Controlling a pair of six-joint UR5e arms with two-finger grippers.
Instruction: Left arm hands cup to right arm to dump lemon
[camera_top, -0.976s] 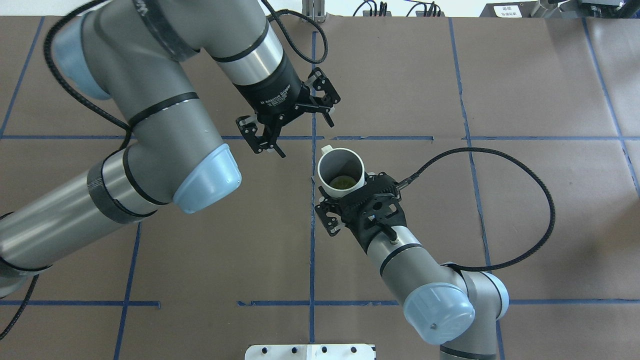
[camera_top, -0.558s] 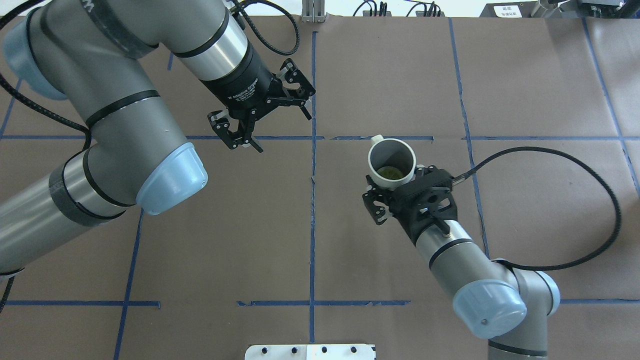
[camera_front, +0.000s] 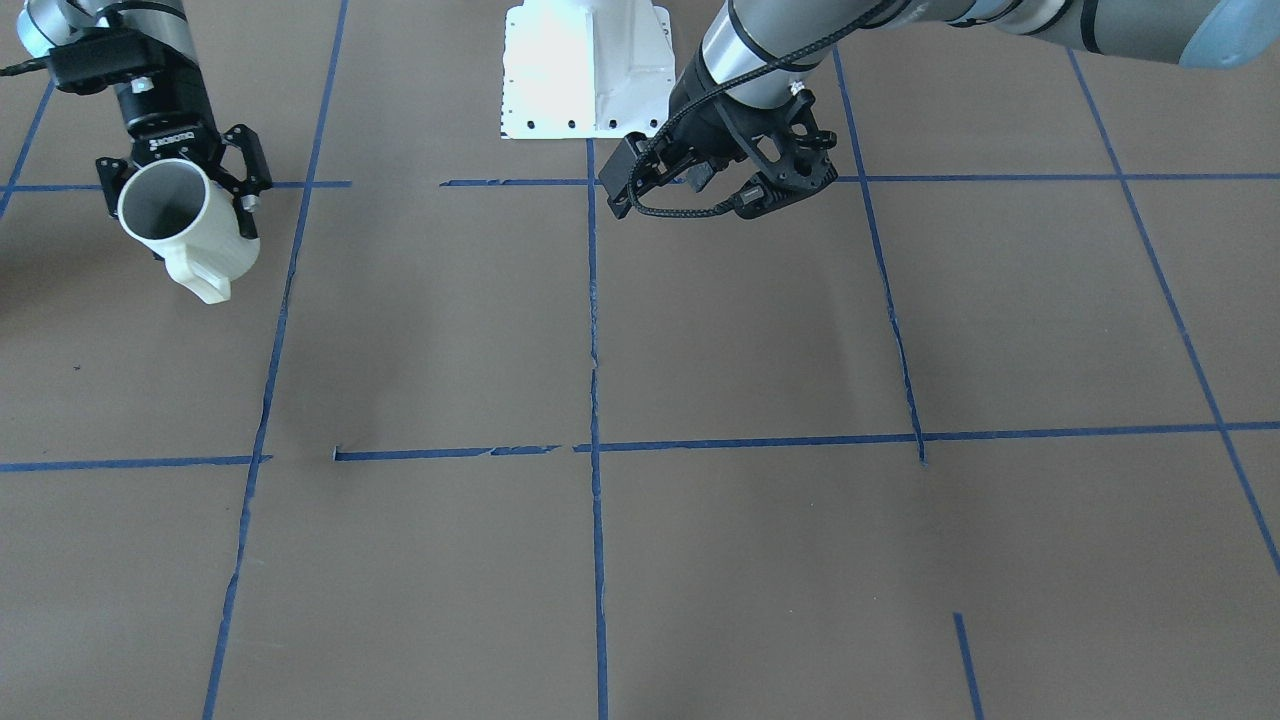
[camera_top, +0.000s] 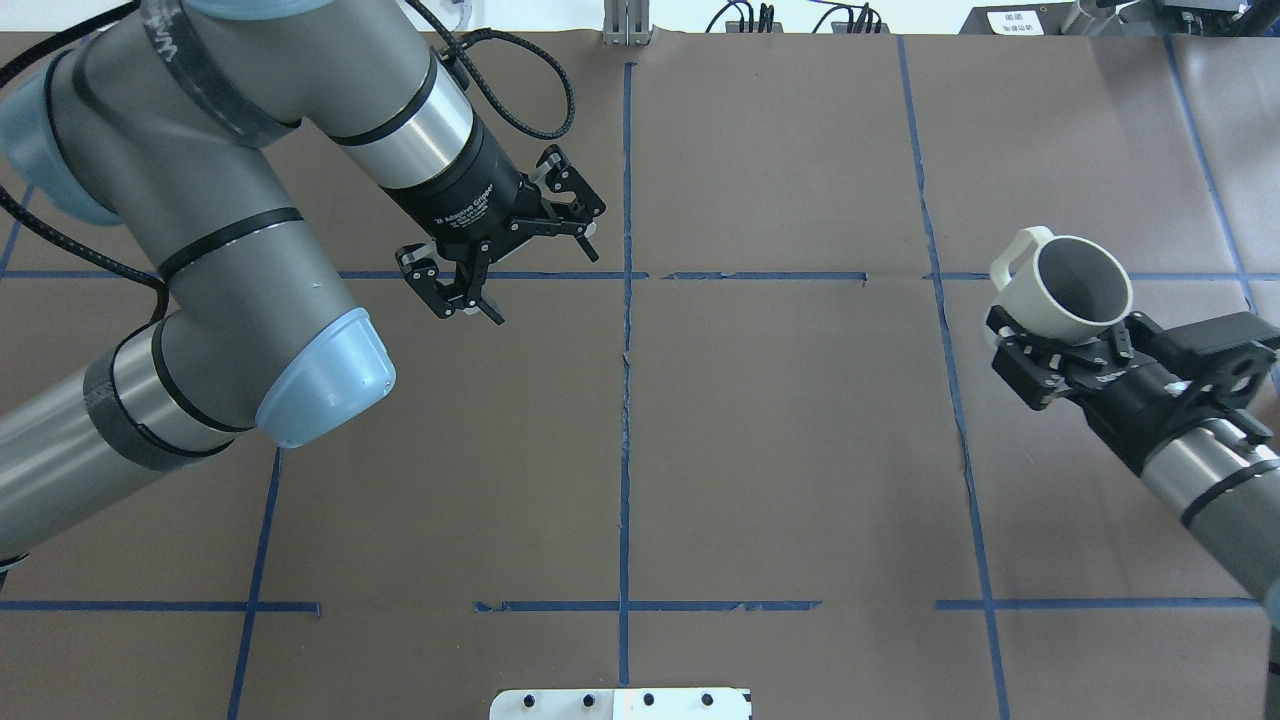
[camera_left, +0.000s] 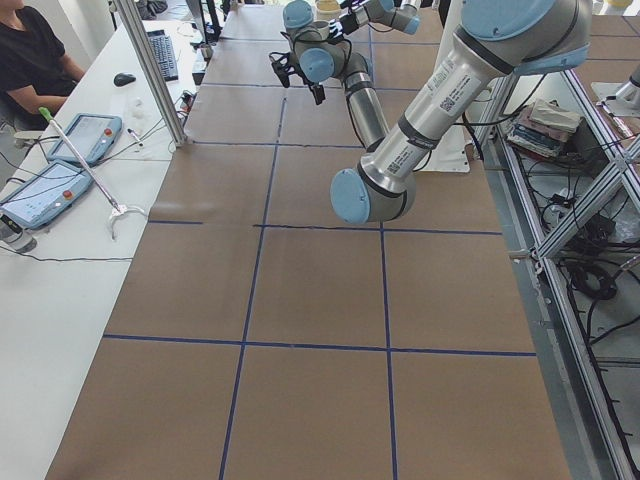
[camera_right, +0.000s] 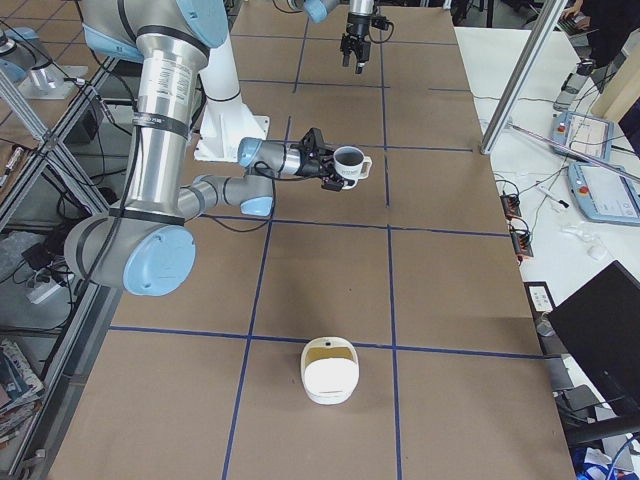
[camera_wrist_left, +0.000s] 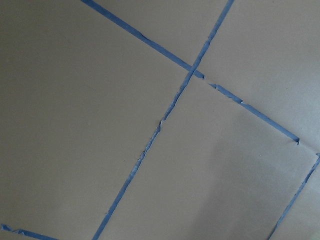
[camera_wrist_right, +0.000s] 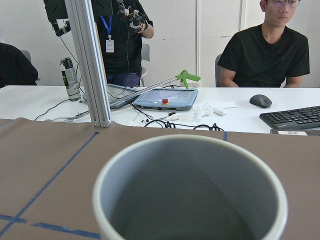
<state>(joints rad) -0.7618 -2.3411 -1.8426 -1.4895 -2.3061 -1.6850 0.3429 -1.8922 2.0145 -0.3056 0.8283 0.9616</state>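
Observation:
The white cup (camera_top: 1065, 290) is held off the table at the right side by my right gripper (camera_top: 1066, 338), which is shut on its wall. The cup is tilted with its mouth facing up and its handle (camera_top: 1015, 255) pointing away from the robot. It also shows in the front view (camera_front: 190, 235) and the right side view (camera_right: 348, 158). Its grey inside (camera_wrist_right: 195, 195) shows no lemon; the lemon is not visible in any view. My left gripper (camera_top: 500, 265) is open and empty above the table, left of the centre line, and shows in the front view (camera_front: 705, 185).
A white lidded container (camera_right: 330, 372) lies on the table near the robot's right end. The white base plate (camera_top: 620, 703) sits at the near edge. Operators, tablets (camera_wrist_right: 165, 97) and a keyboard (camera_wrist_right: 292, 117) are on the white desk beyond the far edge.
My right arm has carried the cup from the table's middle to the right and tilted it. The lemon seen inside earlier no longer shows. My open left gripper has drawn back to the left.

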